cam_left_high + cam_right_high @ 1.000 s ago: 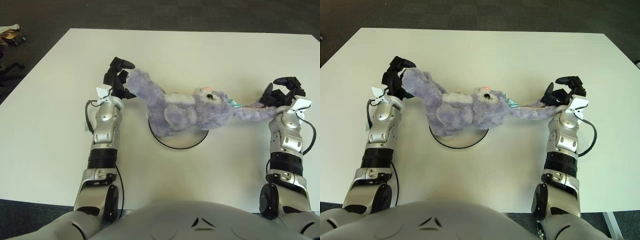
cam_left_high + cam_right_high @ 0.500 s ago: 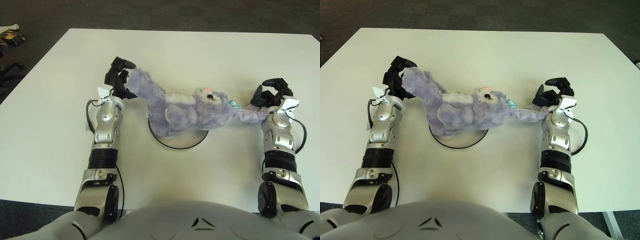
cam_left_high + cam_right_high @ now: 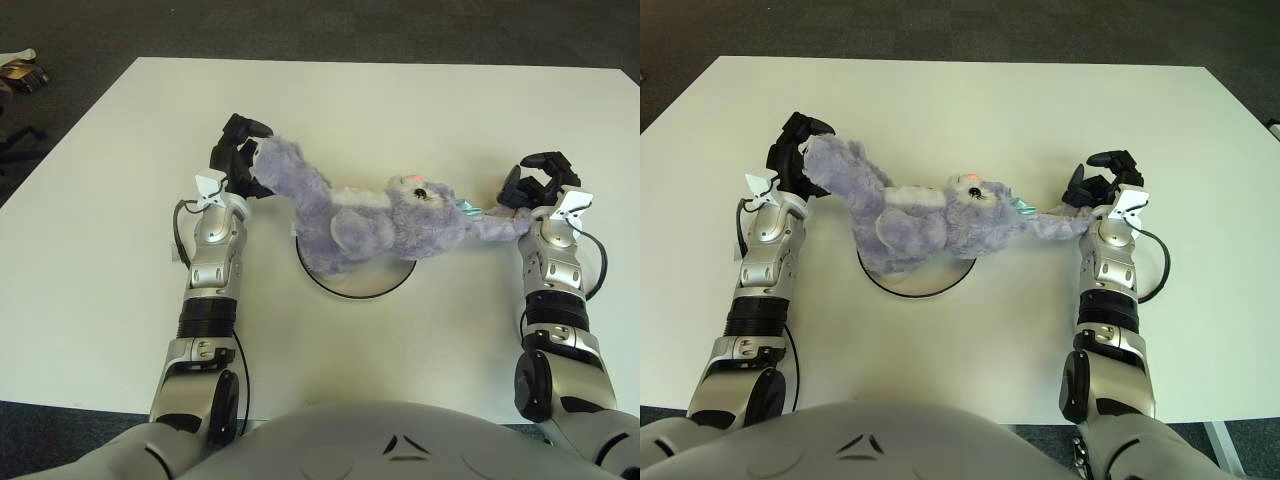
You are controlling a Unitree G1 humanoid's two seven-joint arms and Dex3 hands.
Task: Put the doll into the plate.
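While the purple plush doll (image 3: 375, 218) lies stretched left to right, its body over the plate (image 3: 352, 281), the left hand (image 3: 238, 160) clamps one end and the right hand (image 3: 535, 185) clamps the other, so both hands are equally near it.

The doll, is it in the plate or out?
Partly in: the doll covers the plate, limbs outstretched in the left hand and right hand.
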